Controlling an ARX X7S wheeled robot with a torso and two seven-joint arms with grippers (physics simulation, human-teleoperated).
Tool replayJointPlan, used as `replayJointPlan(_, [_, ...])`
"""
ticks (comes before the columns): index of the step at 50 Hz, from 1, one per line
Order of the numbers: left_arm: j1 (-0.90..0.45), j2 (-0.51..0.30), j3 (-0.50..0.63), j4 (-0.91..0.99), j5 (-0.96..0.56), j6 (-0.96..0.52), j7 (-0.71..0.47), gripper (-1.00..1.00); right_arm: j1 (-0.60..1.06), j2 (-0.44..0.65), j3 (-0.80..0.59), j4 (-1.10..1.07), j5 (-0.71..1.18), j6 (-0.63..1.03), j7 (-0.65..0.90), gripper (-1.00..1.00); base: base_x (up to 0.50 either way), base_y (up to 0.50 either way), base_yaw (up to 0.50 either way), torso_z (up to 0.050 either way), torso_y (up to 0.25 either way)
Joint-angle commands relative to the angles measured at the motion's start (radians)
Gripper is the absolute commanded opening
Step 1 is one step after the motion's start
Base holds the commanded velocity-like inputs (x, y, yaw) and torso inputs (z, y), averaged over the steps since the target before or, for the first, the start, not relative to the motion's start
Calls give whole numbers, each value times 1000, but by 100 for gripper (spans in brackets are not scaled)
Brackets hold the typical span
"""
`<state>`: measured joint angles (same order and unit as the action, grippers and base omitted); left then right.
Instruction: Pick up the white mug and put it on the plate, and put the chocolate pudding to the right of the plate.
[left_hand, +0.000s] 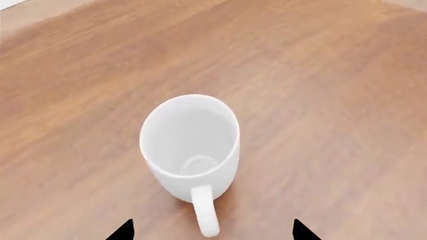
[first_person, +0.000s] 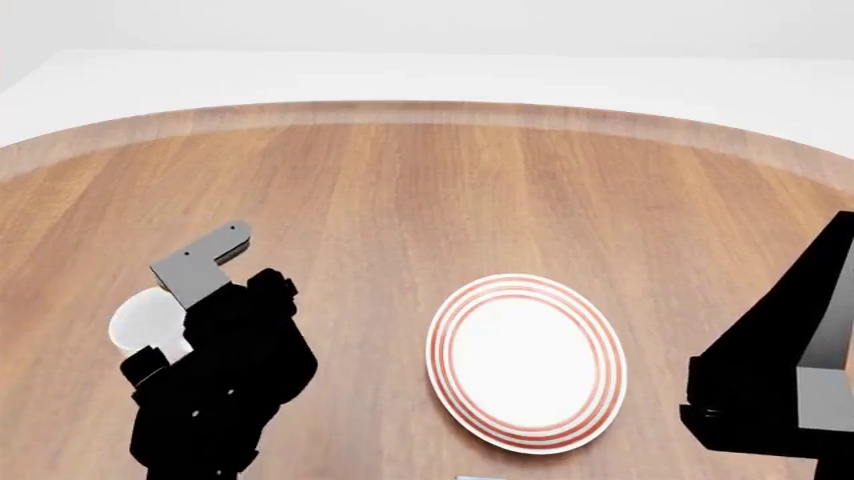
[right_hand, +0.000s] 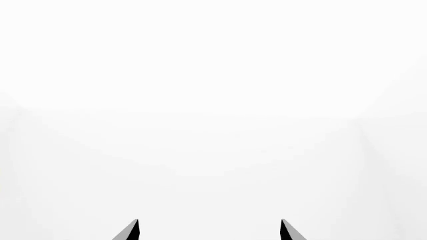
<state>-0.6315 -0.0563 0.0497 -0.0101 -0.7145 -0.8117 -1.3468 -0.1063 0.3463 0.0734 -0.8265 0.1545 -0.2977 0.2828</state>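
The white mug (left_hand: 190, 145) stands upright on the wooden table, its handle (left_hand: 205, 210) pointing back between my left fingertips. My left gripper (left_hand: 212, 231) is open, just short of the mug and not touching it. In the head view the mug (first_person: 144, 322) shows at the left, partly hidden behind my left arm (first_person: 220, 385). The plate (first_person: 527, 360), white with red rings, lies empty right of centre. My right gripper (right_hand: 210, 231) is open and empty, facing a blank white background; its arm (first_person: 787, 390) is at the right edge. The chocolate pudding is out of view.
The round wooden table (first_person: 427, 190) curves away at the back, with white floor beyond its far edge. A small grey sliver (first_person: 474, 478) shows at the bottom edge, below the plate; I cannot tell what it is.
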Motion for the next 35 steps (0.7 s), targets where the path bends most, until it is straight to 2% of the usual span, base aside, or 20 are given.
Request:
replayJointPlan(1, [-29,7,-32,-123,10,118,61,100,0,-14,21,-3,-16,4,-17,100,0,0,0,0,0])
replayJointPlan(21, [-40,0,-52,-308,-11,229,114,100,-5,-8,18,2,-18,-4,-10,100,0,0,0,0,0])
replayJointPlan(35, [-72,-10,-21,-422,-2,288,174,100,-4,-4,12,8,-18,-6,-6,100,0,0,0,0,0])
